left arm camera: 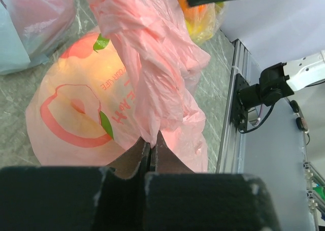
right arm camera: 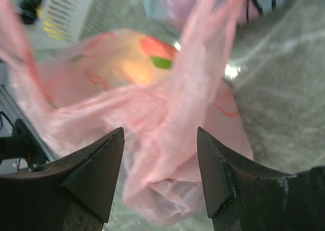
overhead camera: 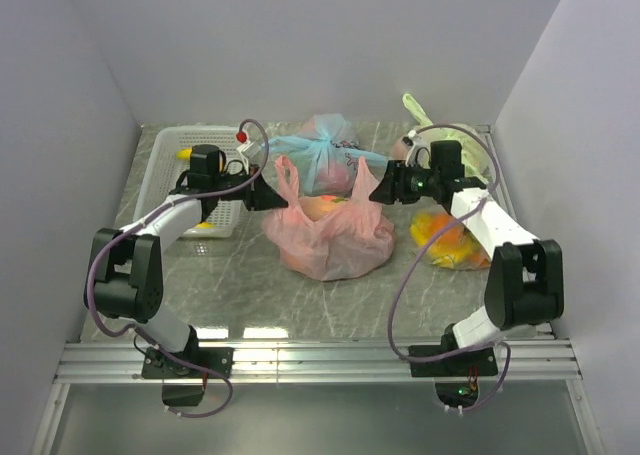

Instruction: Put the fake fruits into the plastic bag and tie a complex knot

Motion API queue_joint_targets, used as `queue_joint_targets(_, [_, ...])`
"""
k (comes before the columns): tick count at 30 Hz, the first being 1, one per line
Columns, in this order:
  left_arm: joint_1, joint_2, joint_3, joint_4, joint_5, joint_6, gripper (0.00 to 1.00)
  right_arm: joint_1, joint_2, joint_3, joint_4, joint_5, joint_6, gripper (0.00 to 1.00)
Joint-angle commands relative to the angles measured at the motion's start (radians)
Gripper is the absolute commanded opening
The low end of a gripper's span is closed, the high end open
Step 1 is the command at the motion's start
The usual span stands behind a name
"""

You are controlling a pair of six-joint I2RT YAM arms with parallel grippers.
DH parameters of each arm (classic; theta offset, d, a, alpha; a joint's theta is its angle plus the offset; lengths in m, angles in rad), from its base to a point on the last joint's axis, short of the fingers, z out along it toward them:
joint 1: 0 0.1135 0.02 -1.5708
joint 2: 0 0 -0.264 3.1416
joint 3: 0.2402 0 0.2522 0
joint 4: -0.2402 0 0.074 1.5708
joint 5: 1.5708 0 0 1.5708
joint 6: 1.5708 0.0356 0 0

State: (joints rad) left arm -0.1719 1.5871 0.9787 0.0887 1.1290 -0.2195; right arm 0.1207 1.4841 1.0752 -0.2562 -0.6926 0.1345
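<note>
Black fingers of the left gripper are clenched tight, pinching a twisted handle of the plastic bag, which rises straight ahead of the tips. Opposite it, the right gripper is unclenched, jaws wide apart. The other handle, blurred, hangs in the gap between them; whether it touches either jaw cannot be told. The bag's swollen body sits on the table between and just below both grippers, its two handles raised, apart and untied. Through the thin pink film the fake fruits glow orange and yellow, beside a printed red peach outline.
</note>
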Motion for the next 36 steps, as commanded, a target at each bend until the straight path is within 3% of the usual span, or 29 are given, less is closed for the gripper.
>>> queue_joint_targets(1, [0.0,0.005,0.055,-0.03,0.017,0.057,0.0,0.0,0.05,0.006,0.027,0.027,-0.038,0.66])
queue_joint_targets(7, [-0.009,-0.006,0.058,-0.047,0.012,0.081,0.01,0.01,0.156,0.018,0.098,0.009,-0.009,0.67])
queue_joint_targets(8, [-0.012,-0.007,0.06,-0.064,0.014,0.089,0.01,0.016,0.169,0.023,0.107,-0.004,-0.006,0.63])
queue_joint_targets(10, [-0.018,-0.012,0.067,-0.082,0.017,0.117,0.01,0.025,0.203,0.041,0.127,-0.045,-0.01,0.51])
queue_joint_targets(11, [-0.021,-0.013,0.075,-0.086,0.018,0.132,0.01,0.036,0.208,0.048,0.138,-0.062,-0.013,0.35])
queue_joint_targets(13, [-0.04,-0.01,0.115,-0.196,0.031,0.244,0.0,0.051,0.199,0.052,0.176,-0.103,-0.03,0.12])
queue_joint_targets(15, [-0.072,-0.001,0.184,-0.352,0.034,0.403,0.0,0.077,0.176,0.049,0.214,-0.139,-0.039,0.01])
queue_joint_targets(20, [-0.132,0.033,0.302,-0.579,0.023,0.694,0.01,0.135,0.124,0.048,0.235,-0.232,-0.117,0.0])
queue_joint_targets(23, [-0.169,0.054,0.362,-0.679,0.012,0.799,0.01,0.16,0.093,0.045,0.213,-0.301,-0.179,0.0])
queue_joint_targets(27, [-0.187,0.073,0.394,-0.699,0.014,0.827,0.01,0.175,0.064,0.051,0.141,-0.312,-0.248,0.0])
queue_joint_targets(28, [-0.189,0.076,0.397,-0.716,0.017,0.832,0.01,0.174,0.062,0.051,0.127,-0.297,-0.251,0.02])
queue_joint_targets(29, [-0.189,0.077,0.399,-0.722,0.018,0.844,0.01,0.172,0.061,0.054,0.109,-0.282,-0.275,0.11])
queue_joint_targets(30, [-0.189,0.076,0.391,-0.721,0.02,0.842,0.01,0.171,0.061,0.049,0.094,-0.245,-0.283,0.21])
queue_joint_targets(31, [-0.189,0.068,0.385,-0.718,0.018,0.839,0.0,0.168,0.055,0.04,0.101,-0.219,-0.277,0.39])
queue_joint_targets(33, [-0.189,0.06,0.365,-0.702,0.018,0.83,0.0,0.16,0.032,0.008,0.136,-0.144,-0.245,0.52])
queue_joint_targets(34, [-0.189,0.059,0.362,-0.699,0.017,0.826,0.01,0.158,0.027,0.0,0.143,-0.118,-0.237,0.68])
queue_joint_targets(36, [-0.189,0.053,0.353,-0.698,0.014,0.825,0.01,0.148,0.025,-0.011,0.152,-0.046,-0.216,0.75])
